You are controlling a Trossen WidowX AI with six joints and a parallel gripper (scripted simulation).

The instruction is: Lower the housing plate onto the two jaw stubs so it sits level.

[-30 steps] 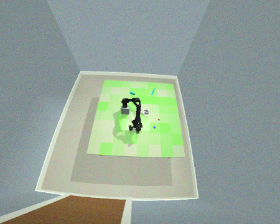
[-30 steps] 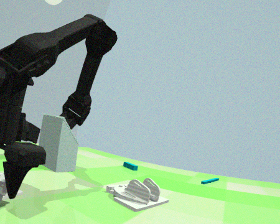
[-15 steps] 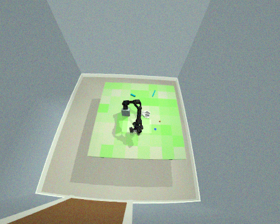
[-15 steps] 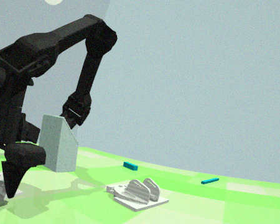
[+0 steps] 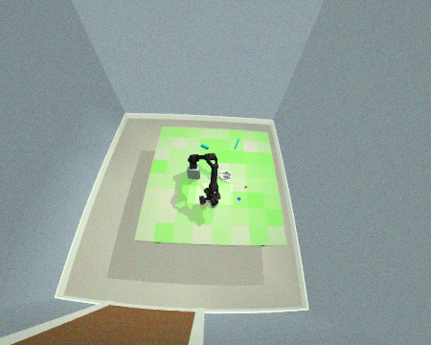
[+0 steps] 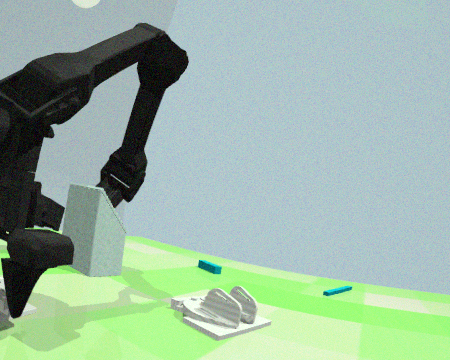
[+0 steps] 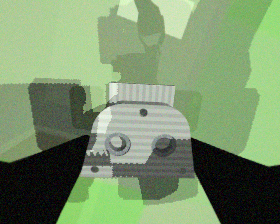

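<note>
The housing plate (image 7: 141,125) is light grey, with a rounded edge, two ringed holes and several small dark holes. My gripper (image 7: 138,141) (image 5: 210,200) is shut on it, with one black finger against each side. Part of the plate shows at the left edge in the exterior view, beside one finger; whether it touches the table cannot be told. The two pale ribbed jaws (image 6: 222,306) (image 5: 225,175) stand upright side by side on a white base (image 6: 226,332), away from my gripper. The stubs and pins cannot be made out.
A tall grey block (image 6: 92,230) (image 5: 193,172) stands by the arm's base. Two teal bars lie farther back, a thick one (image 5: 204,147) (image 6: 209,267) and a thin one (image 5: 237,144) (image 6: 337,290). A small blue piece (image 5: 238,198) and a small red piece (image 5: 245,187) lie beyond the gripper.
</note>
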